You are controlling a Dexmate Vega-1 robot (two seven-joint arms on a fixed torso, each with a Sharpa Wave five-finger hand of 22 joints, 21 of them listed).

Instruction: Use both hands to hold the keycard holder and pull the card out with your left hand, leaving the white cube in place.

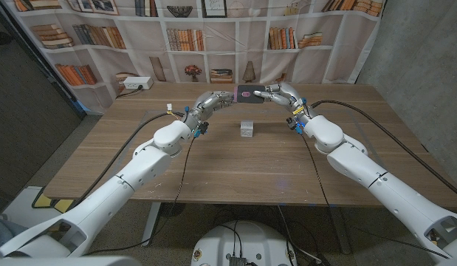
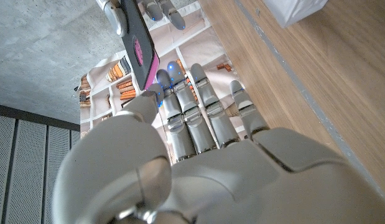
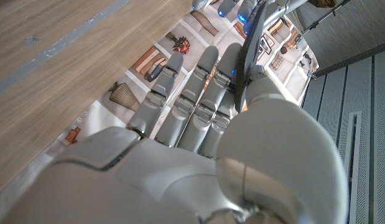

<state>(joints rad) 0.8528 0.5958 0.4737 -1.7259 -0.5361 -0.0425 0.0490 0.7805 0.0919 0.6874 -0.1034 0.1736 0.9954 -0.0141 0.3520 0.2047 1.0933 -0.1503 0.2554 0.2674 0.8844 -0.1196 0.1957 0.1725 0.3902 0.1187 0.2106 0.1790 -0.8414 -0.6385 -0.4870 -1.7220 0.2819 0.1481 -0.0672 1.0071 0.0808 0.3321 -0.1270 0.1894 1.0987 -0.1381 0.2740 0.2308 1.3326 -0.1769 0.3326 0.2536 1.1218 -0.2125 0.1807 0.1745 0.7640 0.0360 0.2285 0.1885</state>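
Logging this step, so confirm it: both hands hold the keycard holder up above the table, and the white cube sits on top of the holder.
Not quite. Both the left hand and right hand hold the keycard holder up, but the head view shows the white cube on the table.

A white power strip [image 1: 135, 84] lies at the wooden table's [image 1: 213, 159] far-left corner, before a bookshelf backdrop [image 1: 102, 33]

Even, soft overhead light on my table [image 1: 235, 159], faint shadows beneath my arms, head view bowed at edges, my near knuckles blurred in wrist views.
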